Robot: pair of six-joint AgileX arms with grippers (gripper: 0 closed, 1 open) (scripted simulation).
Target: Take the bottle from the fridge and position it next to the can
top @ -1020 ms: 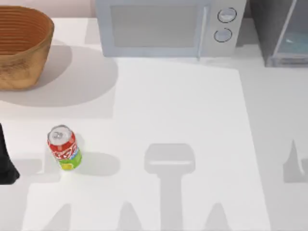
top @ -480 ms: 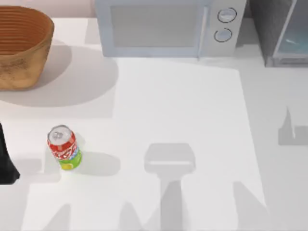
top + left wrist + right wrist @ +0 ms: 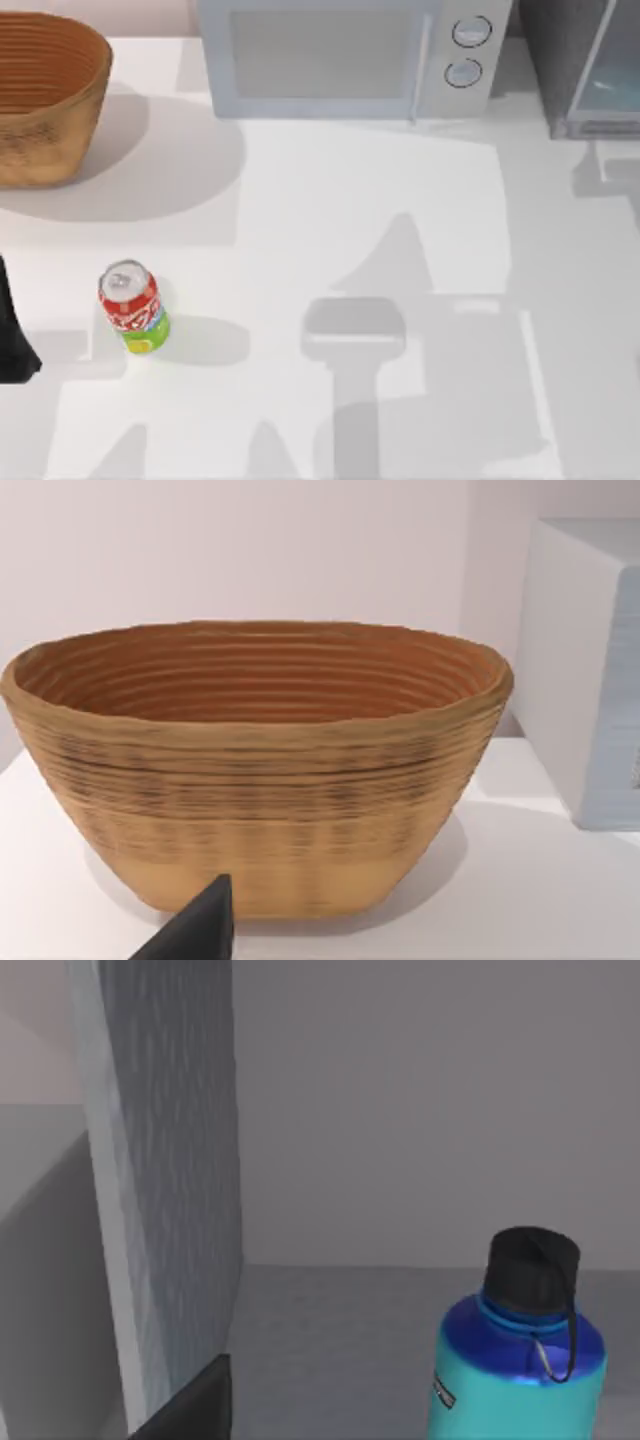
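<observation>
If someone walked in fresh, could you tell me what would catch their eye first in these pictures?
Probably the red can, standing alone on the white table toward the top view's left. Next, the big brown basket in the far left corner, beside the microwave. In the right wrist view, the cyan bottle with its black cap stands inside the grey fridge.

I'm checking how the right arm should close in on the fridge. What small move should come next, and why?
Probably ease the right gripper further into the fridge and sideways toward the bottle. The bottle stands upright inside, off to one side of the gripper and apart from it, not yet grasped. The can waits near the table's left side; the left arm sits parked at the left edge.
</observation>
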